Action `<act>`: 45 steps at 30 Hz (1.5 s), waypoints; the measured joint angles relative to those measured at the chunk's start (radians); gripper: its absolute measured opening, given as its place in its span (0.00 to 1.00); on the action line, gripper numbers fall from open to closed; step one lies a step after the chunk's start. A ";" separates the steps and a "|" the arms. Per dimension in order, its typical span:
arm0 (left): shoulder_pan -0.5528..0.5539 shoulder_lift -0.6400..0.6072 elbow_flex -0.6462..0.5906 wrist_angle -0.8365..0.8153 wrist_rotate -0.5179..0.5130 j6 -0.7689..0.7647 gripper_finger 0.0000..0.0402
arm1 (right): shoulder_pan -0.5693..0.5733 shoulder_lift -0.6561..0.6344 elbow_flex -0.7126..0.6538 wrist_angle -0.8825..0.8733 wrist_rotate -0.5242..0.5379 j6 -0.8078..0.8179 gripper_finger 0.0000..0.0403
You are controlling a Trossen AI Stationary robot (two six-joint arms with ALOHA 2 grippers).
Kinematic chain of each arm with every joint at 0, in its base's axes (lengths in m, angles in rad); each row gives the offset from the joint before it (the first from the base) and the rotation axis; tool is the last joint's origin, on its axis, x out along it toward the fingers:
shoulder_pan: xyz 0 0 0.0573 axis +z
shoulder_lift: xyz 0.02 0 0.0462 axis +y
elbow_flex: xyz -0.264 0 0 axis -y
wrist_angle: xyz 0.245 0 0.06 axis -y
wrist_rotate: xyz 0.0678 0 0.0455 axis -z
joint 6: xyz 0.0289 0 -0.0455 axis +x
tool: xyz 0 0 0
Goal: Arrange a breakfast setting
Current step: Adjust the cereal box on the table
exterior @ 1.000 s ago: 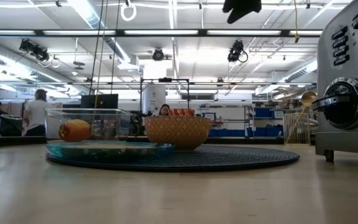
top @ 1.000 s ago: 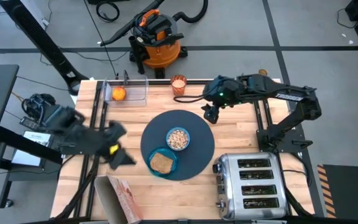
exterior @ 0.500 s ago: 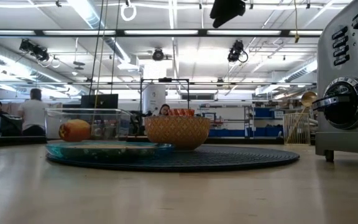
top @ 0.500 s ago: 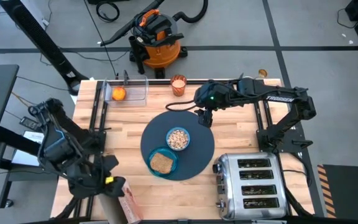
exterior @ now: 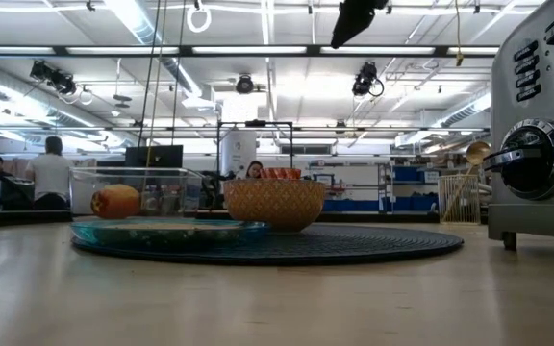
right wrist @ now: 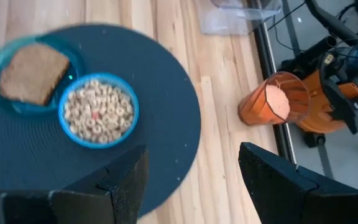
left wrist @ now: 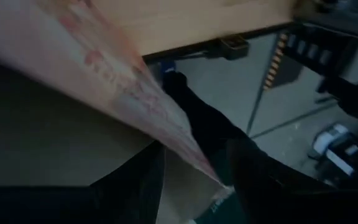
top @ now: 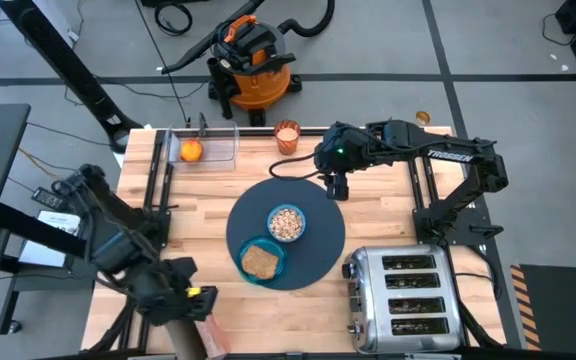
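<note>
Worktop (top: 388, 215) of pale wood carries the large round dark blue-grey mat (top: 318, 240) near its middle, with a chrome toaster (top: 404, 298) at the near right corner; no writing on it can be read. "TROSSEN" shows in white on the right arm's forearm in the high view, the only lettering legible anywhere. A pink cereal box (left wrist: 110, 93) stands at the near left of the worktop, its edge between the open fingers (left wrist: 204, 134) of the left gripper (top: 190, 296), not yet gripped; its printing is blurred. On the mat, the teal plate (top: 275, 268) holds the toast slice (top: 259, 261), and just beside it the small light-blue bowl (top: 287, 222) is filled with ring cereal. A clear plastic tub (top: 208, 147) at the far left edge contains the red-orange fruit (top: 191, 150). The translucent orange cup (top: 287, 136) stands upright at the far edge, beyond the mat, with a pale pinkish filling seen from the right wrist. The right gripper (top: 336, 186) hovers over the mat's far rim, fingers (right wrist: 129, 180) spread apart and holding nothing. A gold spoon (top: 423, 118) sits at the far right corner, only its bowl showing
</note>
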 joint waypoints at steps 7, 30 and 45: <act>0.036 0.075 0.000 -0.070 0.155 -0.005 0.40 | 0.000 0.000 0.000 -0.025 -0.001 -0.043 0.63; 0.043 -0.043 0.000 -0.466 0.411 -0.030 0.01 | -0.001 -0.001 0.000 -0.072 -0.039 0.001 0.63; 0.016 -0.004 0.000 -0.469 0.453 -0.048 0.01 | -0.001 -0.001 0.000 -0.073 -0.052 0.025 0.63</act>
